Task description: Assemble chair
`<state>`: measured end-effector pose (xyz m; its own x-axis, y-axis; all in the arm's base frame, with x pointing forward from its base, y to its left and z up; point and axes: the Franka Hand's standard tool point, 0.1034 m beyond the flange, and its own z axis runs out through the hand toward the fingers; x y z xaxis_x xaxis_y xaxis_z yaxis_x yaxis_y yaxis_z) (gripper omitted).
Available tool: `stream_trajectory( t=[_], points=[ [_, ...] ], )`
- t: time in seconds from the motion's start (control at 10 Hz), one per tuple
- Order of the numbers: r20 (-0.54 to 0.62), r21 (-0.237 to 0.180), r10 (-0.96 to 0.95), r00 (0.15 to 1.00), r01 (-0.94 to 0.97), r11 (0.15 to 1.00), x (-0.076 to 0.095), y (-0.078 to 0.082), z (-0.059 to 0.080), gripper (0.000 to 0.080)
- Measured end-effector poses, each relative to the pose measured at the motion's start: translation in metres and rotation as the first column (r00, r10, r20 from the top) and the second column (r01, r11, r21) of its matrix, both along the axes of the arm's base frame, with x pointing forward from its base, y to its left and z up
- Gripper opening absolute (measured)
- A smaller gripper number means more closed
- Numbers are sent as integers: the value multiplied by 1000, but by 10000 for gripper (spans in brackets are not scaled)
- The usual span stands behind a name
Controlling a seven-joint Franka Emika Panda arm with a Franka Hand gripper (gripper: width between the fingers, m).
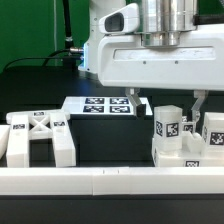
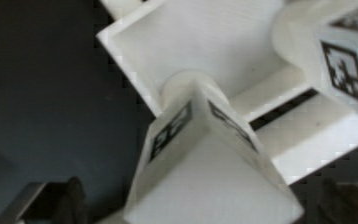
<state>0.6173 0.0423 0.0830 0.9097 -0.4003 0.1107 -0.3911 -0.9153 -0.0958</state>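
Observation:
The chair lies in loose white tagged parts. An upright tagged block [image 1: 170,127] stands at the exterior view's right, in a cluster with another tagged part [image 1: 212,130]. My gripper [image 1: 167,104] is open and hangs over this block, one finger on each side of its top and apart from it. In the wrist view the same block [image 2: 202,140] rises between my dark fingers [image 2: 51,200], with a gap on both sides; my gripper [image 2: 202,208] holds nothing. The X-ribbed panel [image 1: 38,137] lies at the exterior view's left. More white parts [image 2: 211,50] lie beyond the block.
The marker board [image 1: 102,105] lies flat on the black table behind the middle. A long plain white rail [image 1: 100,182] runs along the front edge. A cable and dark equipment stand at the back left.

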Motion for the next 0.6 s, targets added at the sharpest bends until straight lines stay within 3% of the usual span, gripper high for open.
stream_trajectory(
  t=[0.4, 0.6],
  points=[
    [3, -49, 305, 952, -304, 951, -1, -3, 0, 649],
    [-6, -85, 481, 877, -480, 873, -2, -3, 1, 649]
  ],
)
